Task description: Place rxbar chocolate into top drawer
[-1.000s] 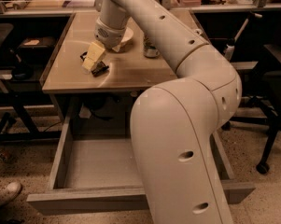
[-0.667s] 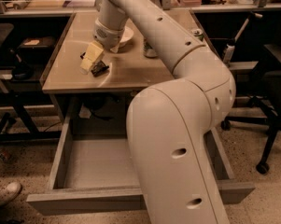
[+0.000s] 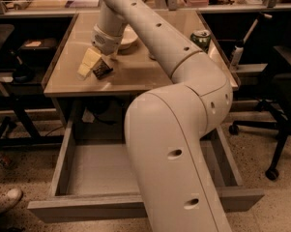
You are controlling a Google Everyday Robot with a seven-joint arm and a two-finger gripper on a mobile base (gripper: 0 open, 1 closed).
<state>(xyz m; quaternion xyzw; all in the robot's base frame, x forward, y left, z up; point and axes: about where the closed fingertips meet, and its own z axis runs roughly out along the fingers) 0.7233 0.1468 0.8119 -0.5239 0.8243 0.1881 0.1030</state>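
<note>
My gripper [image 3: 93, 68] hangs over the left part of the wooden table top [image 3: 135, 74], its pale fingers [image 3: 86, 64] pointing down and left. It is still open at the rxbar chocolate [image 3: 102, 71], a small dark bar lying on the table surface. The top drawer [image 3: 62, 164] is pulled wide open below the table's front edge, and the part of its pale floor that shows is bare. My arm's big elbow covers the drawer's middle and right part.
A white bowl [image 3: 129, 37] sits on the table behind the gripper, and a green can [image 3: 200, 36] stands at the right. An office chair [image 3: 280, 105] stands to the right. A shoe [image 3: 6, 200] is on the floor at the bottom left.
The gripper has shifted slightly left and toward the table's front edge. The drawer has stayed open.
</note>
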